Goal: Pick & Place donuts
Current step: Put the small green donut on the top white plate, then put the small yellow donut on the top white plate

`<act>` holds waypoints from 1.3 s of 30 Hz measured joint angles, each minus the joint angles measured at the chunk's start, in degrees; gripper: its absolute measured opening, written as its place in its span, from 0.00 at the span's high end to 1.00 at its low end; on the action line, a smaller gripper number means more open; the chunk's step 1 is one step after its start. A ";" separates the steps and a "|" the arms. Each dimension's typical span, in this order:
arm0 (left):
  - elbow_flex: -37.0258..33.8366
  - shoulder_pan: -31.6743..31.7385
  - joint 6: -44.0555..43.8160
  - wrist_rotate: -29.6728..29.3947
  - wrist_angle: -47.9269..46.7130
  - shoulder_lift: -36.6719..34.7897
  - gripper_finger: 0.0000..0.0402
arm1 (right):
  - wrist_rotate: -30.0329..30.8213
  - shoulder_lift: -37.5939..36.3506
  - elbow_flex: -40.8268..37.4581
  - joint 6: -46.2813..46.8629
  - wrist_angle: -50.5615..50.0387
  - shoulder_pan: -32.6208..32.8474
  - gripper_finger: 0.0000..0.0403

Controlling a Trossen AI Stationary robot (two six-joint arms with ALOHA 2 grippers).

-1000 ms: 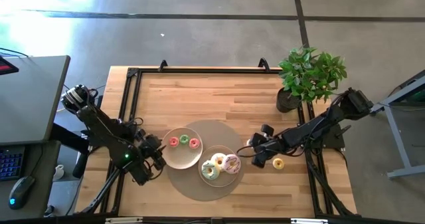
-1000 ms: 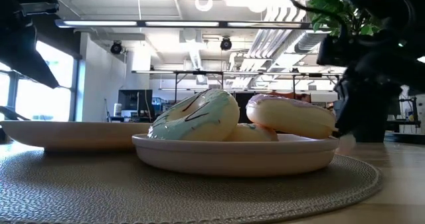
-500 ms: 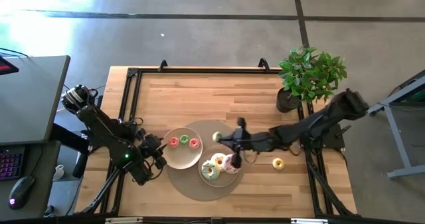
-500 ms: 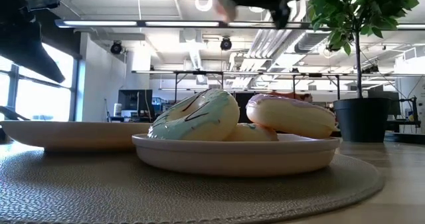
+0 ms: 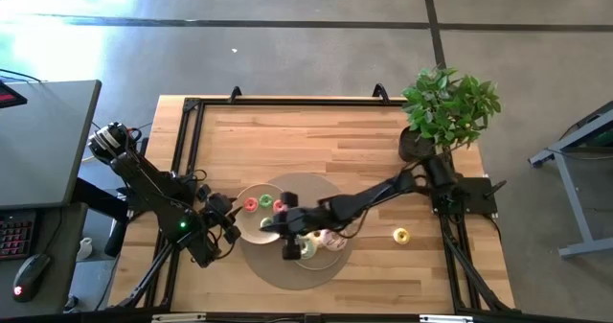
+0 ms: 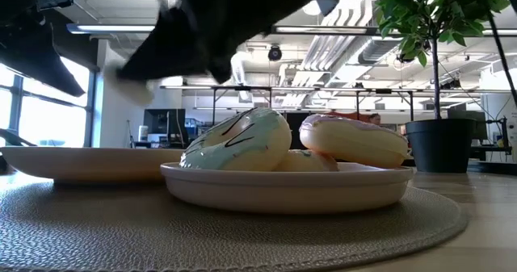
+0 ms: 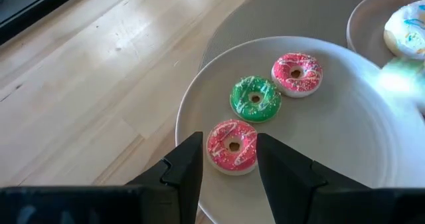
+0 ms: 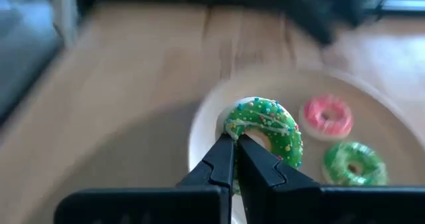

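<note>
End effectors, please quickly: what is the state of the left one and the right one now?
Left end effector: open, holding nothing, beside the plate of mini donuts.
Right end effector: closed on a green mini donut, above that plate.

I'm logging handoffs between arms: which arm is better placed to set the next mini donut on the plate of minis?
Right. Its gripper is shut on a green mini donut above the plate with the minis; the left gripper is open, holds nothing, and waits at that plate's edge.
</note>
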 joint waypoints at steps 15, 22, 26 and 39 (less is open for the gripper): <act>0.02 0.00 0.00 0.02 -0.04 0.00 0.66 | 0.94 5.88 8.06 -2.34 -17.60 -1.69 0.87; 0.04 0.00 0.01 -0.02 -0.04 0.00 0.66 | -3.82 5.81 8.02 -2.36 -18.31 -2.54 0.76; 0.03 0.00 0.00 -0.07 -0.04 0.00 0.66 | -5.04 5.77 8.02 -2.36 -18.36 -2.54 0.71; 0.04 0.02 0.00 -0.32 0.67 0.04 0.66 | 0.10 -6.17 11.37 -2.91 -36.85 -1.96 0.70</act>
